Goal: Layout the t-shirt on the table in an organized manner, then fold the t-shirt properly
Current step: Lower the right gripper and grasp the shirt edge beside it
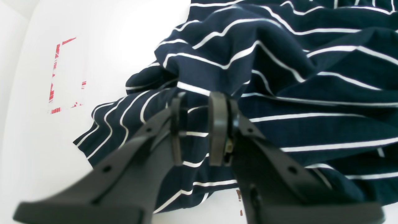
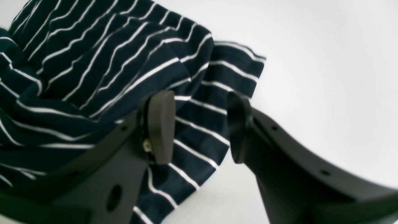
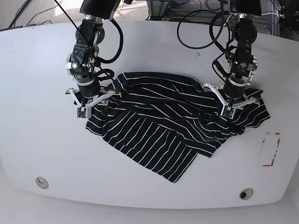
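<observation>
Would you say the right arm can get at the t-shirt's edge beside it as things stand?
Probably yes: the right gripper hangs open right over the t-shirt edge, with nothing between them on the table.

Navy white-striped t-shirt [image 3: 159, 135], white table [image 3: 37, 140]

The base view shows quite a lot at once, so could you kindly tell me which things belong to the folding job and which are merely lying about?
Belongs to the job:
- t-shirt, crumpled
- table
- left gripper
- right gripper

Just there:
- red-outlined mark
- two round fittings
- cables behind the table
</observation>
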